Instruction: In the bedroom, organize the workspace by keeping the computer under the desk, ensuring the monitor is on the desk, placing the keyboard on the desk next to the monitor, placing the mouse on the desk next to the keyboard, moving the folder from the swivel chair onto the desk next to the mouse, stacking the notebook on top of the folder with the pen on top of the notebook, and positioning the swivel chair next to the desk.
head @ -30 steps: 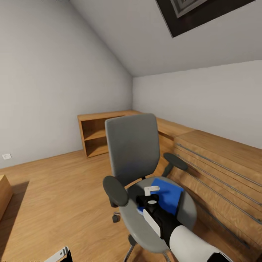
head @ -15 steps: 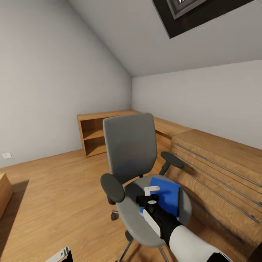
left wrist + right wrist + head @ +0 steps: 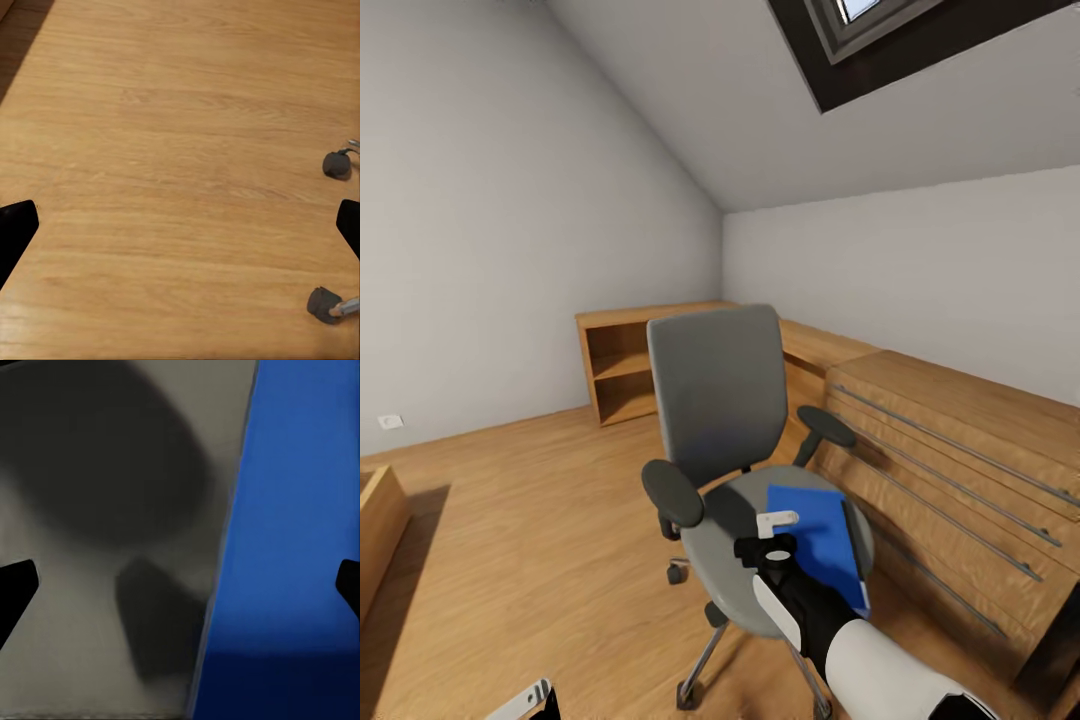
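With its jaws spread over the folder's [image 3: 815,540] edge, the right gripper [image 3: 776,535] risks nudging it off the chair [image 3: 725,400].

I am in an attic room of a home, fitted out as a bedroom or study. A sloped white ceiling [image 3: 690,110] runs down from the upper right of the frame, with a dark-framed skylight [image 3: 880,35] set in it. Plain grey-white walls [image 3: 480,250] meet a warm wooden plank floor [image 3: 520,540]. At centre left a light wood open-shelf cabinet [image 3: 622,365] stands against the wall, and low wooden drawer units with long metal handles [image 3: 950,450] line the right. A grey padded swivel chair with black armrests [image 3: 720,400] stands in the middle.
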Controlling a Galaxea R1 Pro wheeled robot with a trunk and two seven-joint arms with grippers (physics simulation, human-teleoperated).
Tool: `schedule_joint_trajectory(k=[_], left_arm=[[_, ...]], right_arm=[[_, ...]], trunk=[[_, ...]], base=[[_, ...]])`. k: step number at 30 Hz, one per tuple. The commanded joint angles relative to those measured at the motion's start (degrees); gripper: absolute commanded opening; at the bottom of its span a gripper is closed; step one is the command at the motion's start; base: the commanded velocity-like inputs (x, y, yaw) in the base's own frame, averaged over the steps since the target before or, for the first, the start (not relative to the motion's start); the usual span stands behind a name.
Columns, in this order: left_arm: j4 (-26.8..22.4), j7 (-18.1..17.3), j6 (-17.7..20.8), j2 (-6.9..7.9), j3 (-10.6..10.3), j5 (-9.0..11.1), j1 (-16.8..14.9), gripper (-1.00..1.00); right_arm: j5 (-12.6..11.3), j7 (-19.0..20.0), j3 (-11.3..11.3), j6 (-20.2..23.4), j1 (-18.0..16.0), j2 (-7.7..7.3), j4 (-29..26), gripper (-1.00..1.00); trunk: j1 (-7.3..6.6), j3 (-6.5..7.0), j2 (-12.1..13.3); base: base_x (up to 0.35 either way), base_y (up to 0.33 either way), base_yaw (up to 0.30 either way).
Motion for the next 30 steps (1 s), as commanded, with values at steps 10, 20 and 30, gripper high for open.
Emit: schedule_joint_trajectory(k=[10,20,30], left_arm=[[-0.05,0.11,-0.53,0.06,-0.13,0.59,-0.03,1.0],[-0.05,0.11,-0.52,0.06,-0.13,0.59,-0.03,1.0],[-0.03,0.11,-0.51,0.06,-0.13,0.59,-0.03,1.0]], right_arm=[[-1.26,-0.4,0.32,0.2,-0.02,-0.05,1.58,1.0],[-1.18,-0.48,0.33,0.2,-0.01,-0.05,1.56,1.0],[-1.17,-0.48,0.41,0.2,-0.02,-0.05,1.55,1.0]], trunk=[[-0.02,-0.06,-0.02],[-0.02,-0.06,-0.02],[-0.02,-0.06,-0.02]], base=[[-0.092,-0.061,0.0],[-0.048,-0.05,0.0],[-0.141,-0.056,0.0]])
